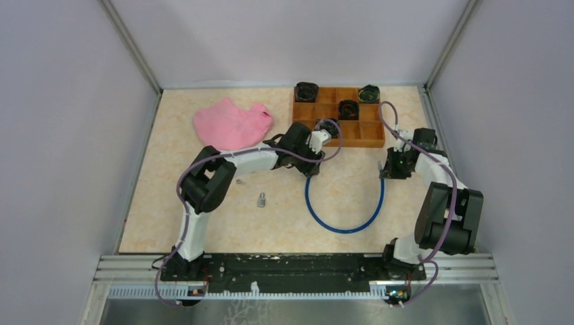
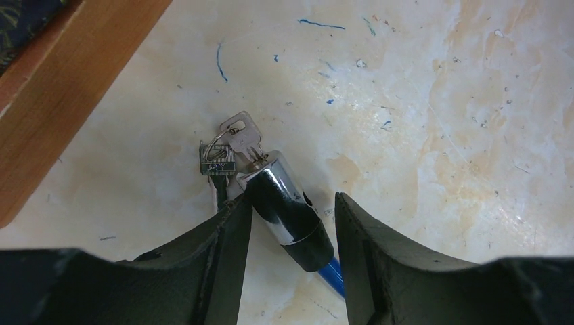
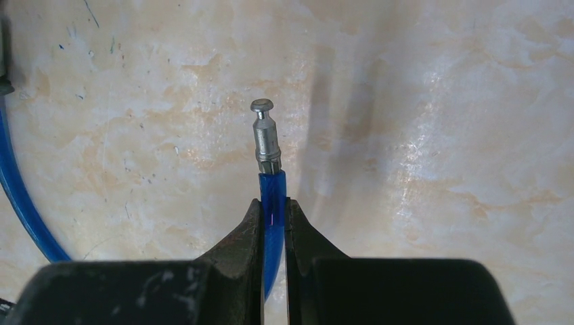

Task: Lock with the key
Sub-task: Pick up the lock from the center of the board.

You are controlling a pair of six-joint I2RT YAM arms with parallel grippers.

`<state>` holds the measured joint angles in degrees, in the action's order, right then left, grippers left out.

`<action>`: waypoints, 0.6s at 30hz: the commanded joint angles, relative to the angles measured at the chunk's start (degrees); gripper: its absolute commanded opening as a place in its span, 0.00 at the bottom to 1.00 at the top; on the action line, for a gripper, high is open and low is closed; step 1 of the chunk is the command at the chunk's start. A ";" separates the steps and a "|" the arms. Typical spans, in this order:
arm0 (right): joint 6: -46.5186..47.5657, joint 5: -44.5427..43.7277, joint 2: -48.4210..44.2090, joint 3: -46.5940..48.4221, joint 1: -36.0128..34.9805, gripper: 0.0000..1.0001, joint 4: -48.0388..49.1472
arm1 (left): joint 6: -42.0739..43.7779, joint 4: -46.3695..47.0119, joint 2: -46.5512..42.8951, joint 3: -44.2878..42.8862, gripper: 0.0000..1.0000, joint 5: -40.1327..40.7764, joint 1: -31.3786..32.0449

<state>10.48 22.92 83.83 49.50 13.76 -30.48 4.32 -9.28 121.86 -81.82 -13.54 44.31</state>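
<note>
Left pincer (image 2: 292, 200) half-wide astride barrel (image 2: 281, 196); one finger touching, true clamp hard to judge. Key (image 2: 240, 132) seated in barrel end, pointing 11 o'clock. Right pincer (image 3: 274, 202) pinched on cable (image 3: 272, 186), pin (image 3: 265, 139) free at 12 o'clock. Step: joining ends. Next: steady barrel, aim pin into barrel, then turn key.
</note>
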 commanded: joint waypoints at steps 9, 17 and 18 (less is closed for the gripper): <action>1.17 1.00 -2.92 1.84 -0.40 0.00 0.33 | 0.73 -11.29 5.13 11.34 0.53 3.61 1.65; 2.17 5.04 -3.82 2.63 -0.64 0.00 -0.06 | 1.43 -10.31 2.52 12.43 0.32 2.89 1.65; 2.41 5.89 -3.86 2.69 -0.81 0.00 0.05 | 1.38 -10.12 2.24 12.28 0.30 2.68 1.65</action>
<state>11.16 24.32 83.15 49.54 13.61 -31.18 6.09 -1.76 118.74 -75.33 -10.68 45.50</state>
